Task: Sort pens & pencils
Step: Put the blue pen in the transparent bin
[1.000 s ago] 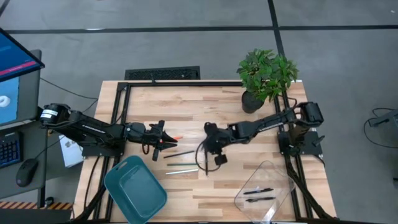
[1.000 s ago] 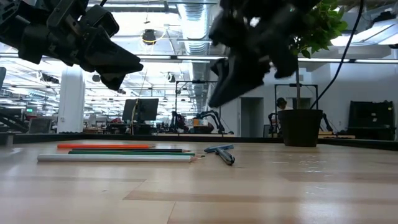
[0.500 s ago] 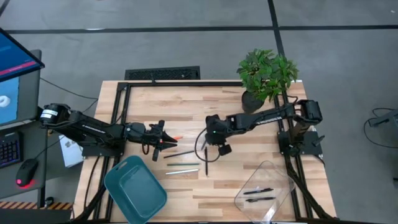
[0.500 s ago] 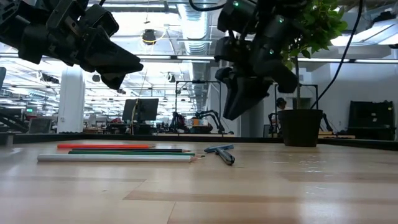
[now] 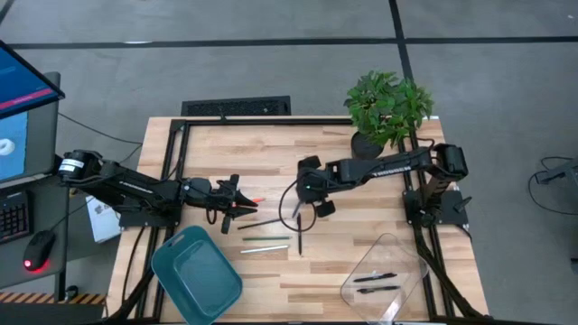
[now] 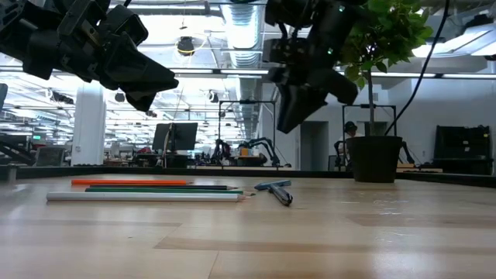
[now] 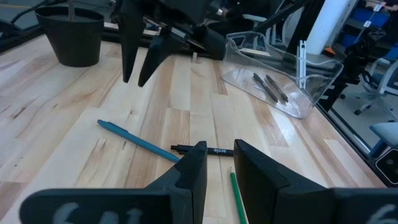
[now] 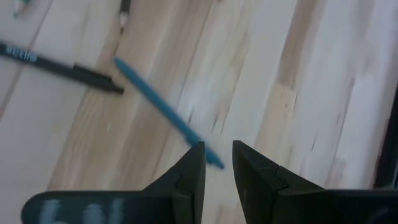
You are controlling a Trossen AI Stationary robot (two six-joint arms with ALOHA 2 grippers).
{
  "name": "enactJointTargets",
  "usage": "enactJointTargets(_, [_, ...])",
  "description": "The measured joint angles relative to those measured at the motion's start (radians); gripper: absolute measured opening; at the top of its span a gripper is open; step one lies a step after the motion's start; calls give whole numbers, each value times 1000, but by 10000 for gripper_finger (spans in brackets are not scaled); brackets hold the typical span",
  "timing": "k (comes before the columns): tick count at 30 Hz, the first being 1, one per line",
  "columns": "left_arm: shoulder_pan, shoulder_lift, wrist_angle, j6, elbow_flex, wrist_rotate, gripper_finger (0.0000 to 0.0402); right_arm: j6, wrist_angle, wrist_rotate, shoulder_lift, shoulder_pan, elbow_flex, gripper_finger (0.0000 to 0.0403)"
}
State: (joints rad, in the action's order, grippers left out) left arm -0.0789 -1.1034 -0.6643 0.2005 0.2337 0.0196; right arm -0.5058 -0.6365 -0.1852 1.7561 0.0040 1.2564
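The slim blue pen lay slantwise below my right gripper, jaws slightly parted, empty; its tip was in view.

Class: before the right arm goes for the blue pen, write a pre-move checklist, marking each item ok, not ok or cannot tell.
1. Right end effector empty: ok.
2. Blue pen ahead of its fingers: ok.
3. Blue pen free of the black pen: cannot tell, their ends lie close.
4. Clear tray has room: ok, only two pens inside.
5. Left end effector out of the path: ok.
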Motion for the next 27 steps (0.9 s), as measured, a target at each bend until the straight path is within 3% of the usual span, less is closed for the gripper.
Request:
enactJointTargets(8, [0,0,0,0,0,0,71,14,-125,-1,0,0,34,102])
enactJointTargets(17, [0,0,0,-13,0,0,71,-24,-10,1,7,14,46,102])
enactJointTargets(27, [0,0,-11,-24,1,1,71,-77,-84,-19,190,21,89,102])
